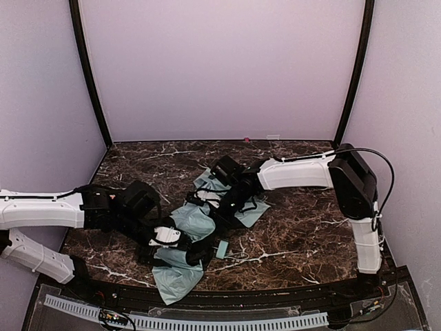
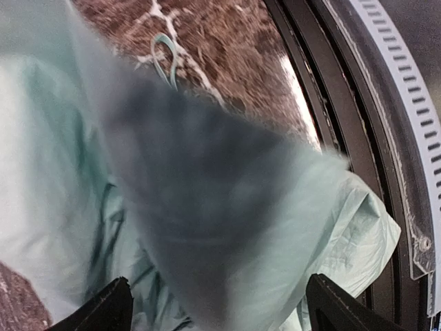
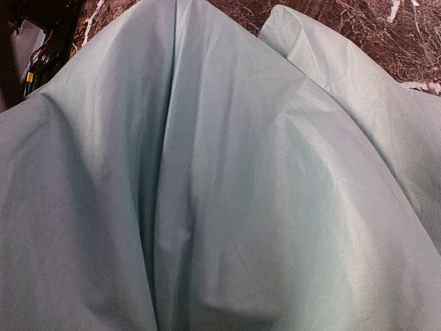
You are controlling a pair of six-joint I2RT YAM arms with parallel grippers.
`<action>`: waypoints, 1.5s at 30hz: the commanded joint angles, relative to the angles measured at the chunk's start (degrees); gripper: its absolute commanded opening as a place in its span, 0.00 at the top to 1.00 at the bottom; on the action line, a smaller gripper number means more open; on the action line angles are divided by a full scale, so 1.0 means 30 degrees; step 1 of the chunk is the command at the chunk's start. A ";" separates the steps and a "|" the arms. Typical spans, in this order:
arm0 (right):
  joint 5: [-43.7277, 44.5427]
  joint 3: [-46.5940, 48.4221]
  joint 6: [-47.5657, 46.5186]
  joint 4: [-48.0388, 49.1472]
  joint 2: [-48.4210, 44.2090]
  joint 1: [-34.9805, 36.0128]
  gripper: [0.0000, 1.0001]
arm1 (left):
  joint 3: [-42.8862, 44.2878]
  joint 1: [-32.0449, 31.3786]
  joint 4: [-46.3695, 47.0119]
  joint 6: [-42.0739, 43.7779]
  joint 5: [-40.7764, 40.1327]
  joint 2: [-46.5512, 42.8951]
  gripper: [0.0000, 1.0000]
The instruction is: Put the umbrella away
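Loosely crumpled, the umbrella (image 1: 185, 222) lies mid-counter (image 1: 303, 234), towards the near edge.
Left hand (image 2: 222, 312) stands wide open over its mint fabric; right hand (image 1: 219, 201) is buried in cloth, so its opening cannot be told.

The left arm (image 1: 41, 210) is brought in low from nine o'clock, forearm laid flat, wrist angled toward four o'clock. The left gripper (image 1: 165, 238) is pointed downward, and its fingers (image 2: 110, 309) are seen spread wide apart. The right arm (image 1: 368, 245) is stood up at four o'clock, folded at a dark elbow near three, forearm run out toward nine. The right gripper (image 1: 222, 196) is dipped toward seven o'clock; the set of its jaws cannot be told.
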 commanded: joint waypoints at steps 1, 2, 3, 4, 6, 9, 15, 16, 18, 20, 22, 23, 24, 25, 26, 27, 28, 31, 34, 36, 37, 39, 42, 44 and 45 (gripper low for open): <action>-0.0630 0.0356 0.1671 -0.1351 -0.1884 -0.0026 0.34 | -0.1549 -0.0116 0.2009 0.1672 0.0066 -0.0151 0.10; -0.0703 0.0495 0.1946 -0.1655 -0.2351 -0.0047 0.34 | -0.2134 -0.0116 0.2674 0.1693 -0.0241 -0.0316 0.10; -0.0811 0.0557 0.2247 -0.1902 -0.2834 -0.0082 0.34 | -0.2764 -0.0116 0.3726 0.1670 -0.0738 -0.0498 0.10; -0.0872 0.0465 0.2636 -0.1937 -0.3411 -0.0105 0.33 | -0.3304 -0.0116 0.4190 0.1616 -0.1180 -0.0657 0.10; -0.0804 0.0115 0.3380 -0.1572 -0.4531 -0.0228 0.31 | -0.3950 -0.0116 0.4946 0.1618 -0.1388 -0.0837 0.10; -0.1017 -0.0004 0.4392 -0.1205 -0.5582 -0.0677 0.30 | -0.4221 -0.0114 0.5304 0.1454 -0.1339 -0.1042 0.13; -0.0302 0.0561 0.7256 0.1359 -0.5300 -0.1607 0.33 | -0.3989 -0.0115 0.3779 0.1591 -0.0250 -0.0668 0.21; 0.0774 0.0594 0.8111 0.1844 -0.4880 -0.1662 0.34 | -0.4142 -0.0116 0.4070 0.1580 -0.0175 -0.0623 0.26; 0.2441 0.1440 0.9193 0.1494 -0.3480 -0.1674 0.39 | -0.3987 -0.0138 0.4772 0.1055 0.0250 -0.0469 0.42; 0.2965 0.2581 0.9207 0.0058 -0.1702 -0.1673 0.42 | -0.2986 -0.0145 0.4517 0.0305 0.1050 -0.0175 0.65; 0.3104 0.2947 0.9328 -0.0429 -0.0680 -0.1674 0.42 | -0.1624 -0.0160 0.3845 -0.0689 0.1615 0.0182 0.87; 0.3093 0.2954 0.9359 -0.0431 -0.0344 -0.1674 0.42 | -0.0986 -0.0169 0.3526 -0.1133 0.2043 0.0355 0.96; 0.3047 0.2944 0.9319 -0.0365 -0.0111 -0.1674 0.42 | -0.0485 -0.0174 0.3149 -0.1433 0.2511 0.0472 1.00; 0.2983 0.2844 0.9336 -0.0148 0.0119 -0.1674 0.43 | -0.0023 -0.0160 0.2867 -0.1658 0.3091 0.0541 1.00; 0.2741 0.2725 0.9536 0.0117 0.0441 -0.1652 0.45 | 0.0294 -0.0173 0.2733 -0.1924 0.3264 0.0579 1.00; 0.2326 0.2710 0.9616 0.0202 0.0855 -0.1583 0.46 | 0.0565 -0.0174 0.2731 -0.2137 0.3293 0.0562 1.00; 0.1772 0.2742 0.9505 0.0095 0.1294 -0.1476 0.47 | 0.0884 -0.0174 0.2801 -0.2412 0.3231 0.0516 1.00; 0.0378 0.2769 0.9095 0.0088 0.2303 -0.0793 0.49 | 0.1870 -0.0174 0.3892 -0.3837 0.2986 0.0292 1.00; -0.2035 0.3647 0.8173 -0.0434 0.3205 0.0227 0.52 | 0.2553 -0.0106 0.6608 -0.5762 0.2241 0.0234 1.00; -0.3010 0.4091 0.7434 -0.1086 0.3395 0.0654 0.54 | 0.2902 0.0248 0.7660 -0.6984 0.1996 0.0563 1.00; -0.3326 0.4046 0.7181 -0.1267 0.3267 0.0719 0.54 | 0.3110 0.0603 0.7793 -0.7651 0.2032 0.0912 1.00; -0.4180 0.3570 0.7057 -0.1137 0.2733 0.0636 0.54 | 0.3391 0.1458 0.7766 -0.8877 0.1580 0.1689 1.00; -0.5430 0.2415 0.7638 -0.0307 0.1775 0.0173 0.54 | 0.2962 0.2524 0.7480 -0.9964 0.0067 0.2441 1.00; -0.5990 0.1174 0.8650 0.1035 0.1178 -0.0273 0.54 | 0.2132 0.2757 0.7529 -1.0032 -0.0554 0.2341 1.00; -0.5892 0.0420 0.9117 0.1558 0.0852 -0.0561 0.54 | 0.1754 0.2781 0.7550 -0.9962 -0.0923 0.2255 1.00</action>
